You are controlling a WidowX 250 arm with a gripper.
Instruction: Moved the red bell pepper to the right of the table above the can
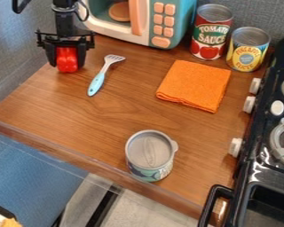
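So the gripper is at the far left of the wooden table, pinching the red bell pepper. Orange cloth lies far right, a can stands by the near edge, black stove on the right, and grey wall at far left.

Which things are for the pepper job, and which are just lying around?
For the job: red pepper, gripper, probably the front can.

Just lying about: blue-handled spatula, orange cloth, red can, yellow can, toy microwave, stove.
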